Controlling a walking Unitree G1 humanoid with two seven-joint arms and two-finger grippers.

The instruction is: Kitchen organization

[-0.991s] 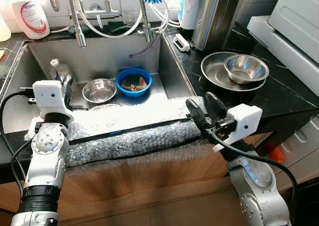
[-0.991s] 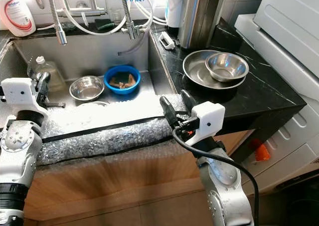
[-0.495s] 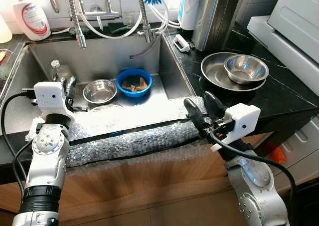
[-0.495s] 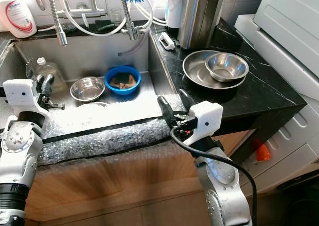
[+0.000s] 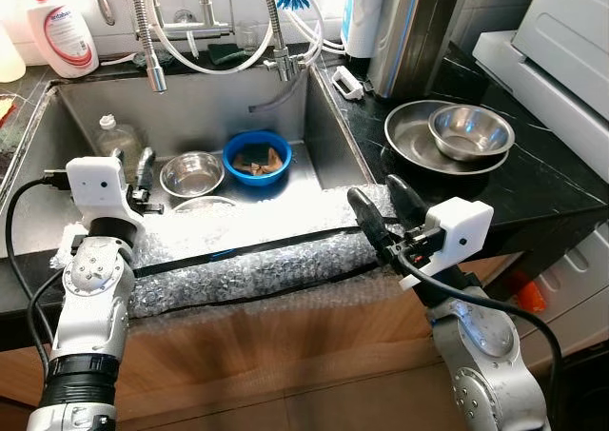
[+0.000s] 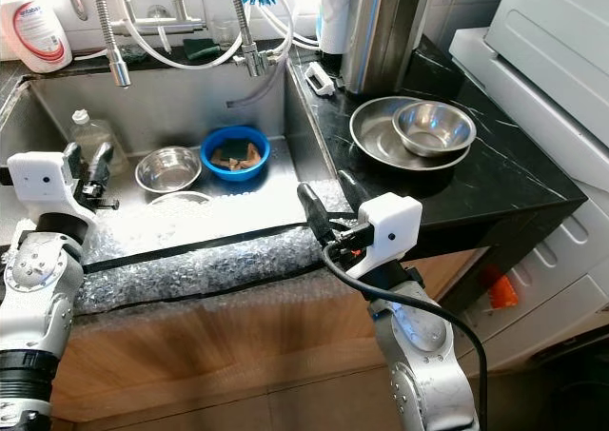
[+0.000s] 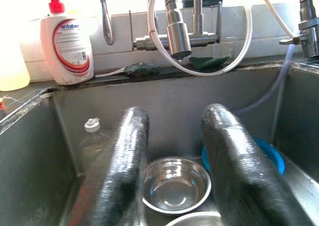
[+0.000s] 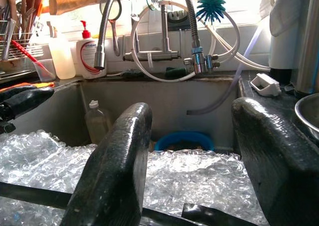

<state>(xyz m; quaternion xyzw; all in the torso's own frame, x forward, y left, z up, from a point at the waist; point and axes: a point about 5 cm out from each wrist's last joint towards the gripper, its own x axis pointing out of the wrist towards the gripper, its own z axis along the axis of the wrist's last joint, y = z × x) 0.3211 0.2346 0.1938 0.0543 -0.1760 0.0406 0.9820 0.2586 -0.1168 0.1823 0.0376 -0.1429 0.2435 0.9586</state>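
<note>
blue bowl (image 8: 183,140) half hidden behind bubble wrap (image 8: 189,178)

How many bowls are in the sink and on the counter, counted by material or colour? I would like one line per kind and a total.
Steel bowls: 4, two in the sink, a small one sitting in a wide one on the counter
Blue bowls: 1, in the sink
Total: 5

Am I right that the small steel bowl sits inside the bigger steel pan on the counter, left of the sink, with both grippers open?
Not quite. The small steel bowl does sit inside the bigger steel pan, but right of the sink, as the left eye view shows. The left gripper and right gripper are open.
</note>
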